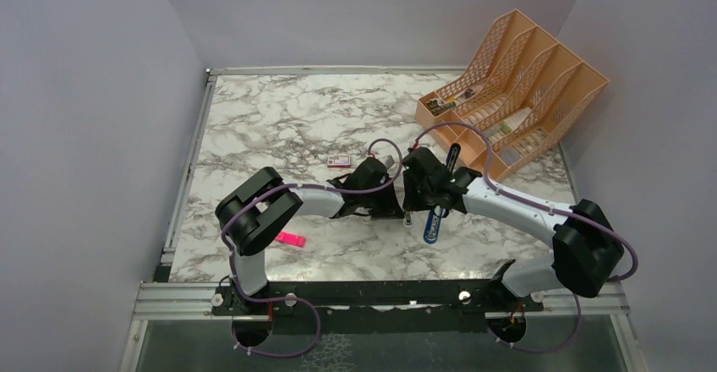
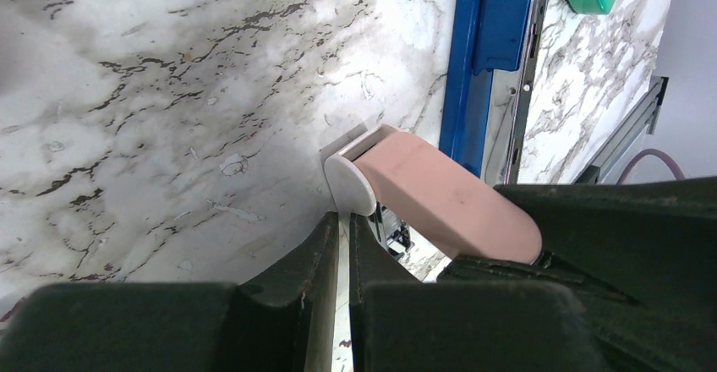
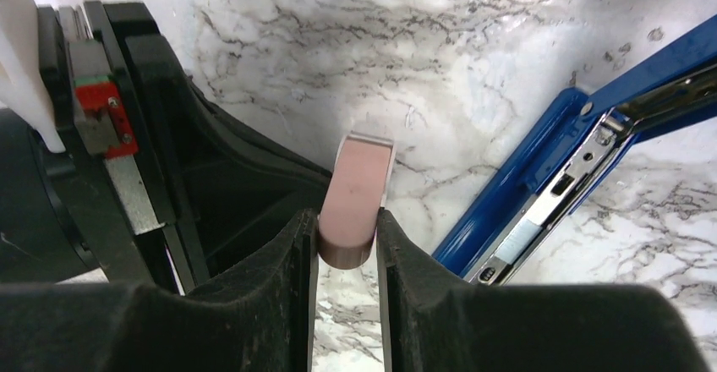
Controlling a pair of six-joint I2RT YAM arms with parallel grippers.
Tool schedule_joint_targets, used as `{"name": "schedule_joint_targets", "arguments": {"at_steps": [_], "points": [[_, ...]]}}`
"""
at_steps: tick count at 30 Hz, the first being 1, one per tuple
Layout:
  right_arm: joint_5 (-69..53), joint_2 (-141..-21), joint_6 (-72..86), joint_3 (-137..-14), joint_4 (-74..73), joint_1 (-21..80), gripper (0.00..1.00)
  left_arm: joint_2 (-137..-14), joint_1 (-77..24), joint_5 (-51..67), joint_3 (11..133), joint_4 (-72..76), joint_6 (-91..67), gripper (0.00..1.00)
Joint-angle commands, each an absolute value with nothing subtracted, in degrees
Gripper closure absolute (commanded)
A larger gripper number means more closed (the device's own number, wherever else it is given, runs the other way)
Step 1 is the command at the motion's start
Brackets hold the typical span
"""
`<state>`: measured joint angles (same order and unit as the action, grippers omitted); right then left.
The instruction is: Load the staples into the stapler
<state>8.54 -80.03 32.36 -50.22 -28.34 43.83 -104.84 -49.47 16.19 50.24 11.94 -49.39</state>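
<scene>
Far L, a pink highlighter (image 1: pixel 290 238) is seen lying on the marble table (image 1: pixel 254 118), well apart from the action. The L gripper (image 2: pixel 342 220) is seen closed to a thin slit; whether anything thin is pinched in it can't be told. Just beyond it, a red-and-white box (image 1: pixel 340 161) lies flat.

Centre: the R gripper (image 3: pixel 347 220) is partly closed on a pinkish-tan bar (image 3: pixel 355 194), clamped at the near end, w/ the white rounded far end pointed toward the L fingers. The staples can't be picked out w/ certainty. A small pale-grey flat piece (image 2: pixel 345 141) is glimpsed on the table at the bar's tip and may be them.

R of that, the blue stapler (image 3: pixel 541 194) lies hinged open just beside the bar, its metal channel exposed. Far R, an orange file rack (image 1: pixel 516 93) is not involved.

Step in hand, as judged: the staples are to be got into the channel. To be done well, the strip should be gripped by its long sides, kept level and lined up w/ the channel before being lowered. The stapler base should be pinned by the other arm so it isn't shoved, and the bar kept clear of the channel mouth.
</scene>
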Motion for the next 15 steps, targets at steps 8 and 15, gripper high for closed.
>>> {"name": "schedule_joint_targets", "arguments": {"at_steps": [8, 15], "points": [[5.4, -80.0, 38.3, -46.5, -32.5, 48.9, 0.73, -107.4, -50.2, 11.8, 49.7, 10.1, -49.0, 0.91], [5.7, -80.4, 39.2, -45.1, -30.5, 49.2, 0.73, -107.5, -50.2, 12.0, 50.1, 10.0, -49.0, 0.91]]}}
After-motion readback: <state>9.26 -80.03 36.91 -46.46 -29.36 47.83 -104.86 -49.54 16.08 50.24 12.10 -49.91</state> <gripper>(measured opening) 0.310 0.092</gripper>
